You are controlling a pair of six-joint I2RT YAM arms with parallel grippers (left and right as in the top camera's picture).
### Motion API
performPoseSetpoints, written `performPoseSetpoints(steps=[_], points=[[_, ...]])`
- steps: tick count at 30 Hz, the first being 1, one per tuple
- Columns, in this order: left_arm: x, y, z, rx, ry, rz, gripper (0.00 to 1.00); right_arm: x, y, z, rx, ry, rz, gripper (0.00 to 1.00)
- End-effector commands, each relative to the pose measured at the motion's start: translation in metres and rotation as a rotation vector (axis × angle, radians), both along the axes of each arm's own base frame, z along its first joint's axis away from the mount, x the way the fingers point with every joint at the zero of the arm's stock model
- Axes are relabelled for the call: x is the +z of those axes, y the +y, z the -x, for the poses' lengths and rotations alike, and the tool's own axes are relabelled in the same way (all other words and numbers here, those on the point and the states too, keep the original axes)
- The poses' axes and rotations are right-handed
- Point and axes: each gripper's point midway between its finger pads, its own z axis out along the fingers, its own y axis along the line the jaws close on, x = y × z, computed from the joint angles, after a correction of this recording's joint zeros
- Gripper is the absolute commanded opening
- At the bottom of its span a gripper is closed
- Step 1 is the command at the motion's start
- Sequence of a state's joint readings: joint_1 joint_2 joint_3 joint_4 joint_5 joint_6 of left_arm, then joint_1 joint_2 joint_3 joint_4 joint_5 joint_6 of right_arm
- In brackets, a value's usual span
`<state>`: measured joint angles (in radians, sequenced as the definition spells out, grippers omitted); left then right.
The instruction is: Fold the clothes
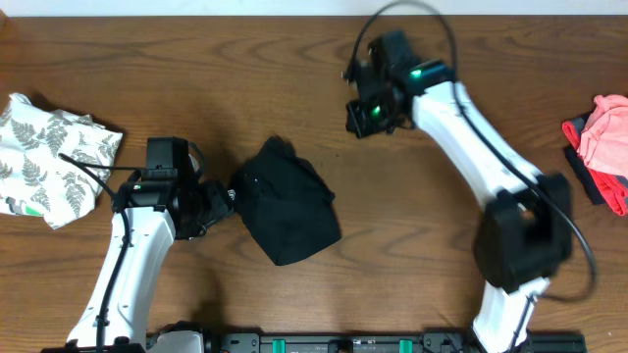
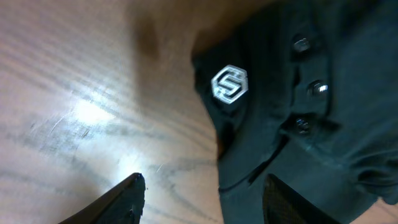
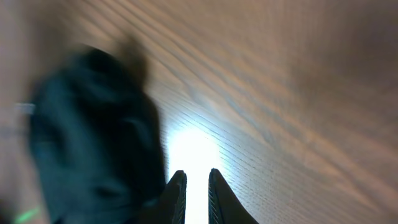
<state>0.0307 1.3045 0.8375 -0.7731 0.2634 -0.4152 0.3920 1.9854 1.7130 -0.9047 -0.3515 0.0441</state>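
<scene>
A folded black garment [image 1: 287, 211] lies in a compact bundle at the table's middle. In the left wrist view the black garment [image 2: 298, 112] shows a white logo [image 2: 229, 83] and small snaps. My left gripper [image 1: 228, 199] sits at its left edge, open. The left gripper [image 2: 205, 182] has one finger over bare wood and the other over the cloth, gripping nothing. My right gripper [image 1: 361, 116] hovers above and to the right of the bundle. In its own view the right gripper [image 3: 194, 174] is shut to a thin slit and empty, with the garment [image 3: 87, 137] blurred at left.
A white fern-print piece [image 1: 49, 157] lies at the left edge of the table [image 1: 245, 69]. A pink piece [image 1: 606, 132] over a black piece with red trim [image 1: 589, 175] lies at the right edge. The right arm's base [image 1: 432, 343] stands at front right.
</scene>
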Motion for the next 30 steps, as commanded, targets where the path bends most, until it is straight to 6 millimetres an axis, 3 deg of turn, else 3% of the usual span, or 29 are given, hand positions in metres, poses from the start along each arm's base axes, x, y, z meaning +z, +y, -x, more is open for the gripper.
performPoseSetpoints(steps=[1, 6, 12, 22, 30], points=[[-0.005, -0.007, 0.001, -0.06, -0.01, 0.026, 0.62, 0.03, 0.031, 0.029, 0.183, -0.034, -0.077, 0.13], [-0.015, -0.019, -0.001, -0.105, -0.026, 0.095, 0.66, -0.006, 0.057, 0.068, 0.299, 0.059, -0.036, 0.11], [-0.032, -0.02, 0.009, -0.104, 0.006, 0.101, 0.67, -0.052, 0.074, 0.097, 0.373, 0.152, 0.012, 0.1], [-0.032, -0.02, 0.005, -0.105, -0.013, 0.099, 0.68, -0.118, 0.065, 0.084, 0.323, 0.192, 0.153, 0.08], [-0.032, -0.02, 0.005, -0.105, -0.016, 0.099, 0.68, -0.164, 0.088, 0.104, 0.221, 0.354, 0.103, 0.03]])
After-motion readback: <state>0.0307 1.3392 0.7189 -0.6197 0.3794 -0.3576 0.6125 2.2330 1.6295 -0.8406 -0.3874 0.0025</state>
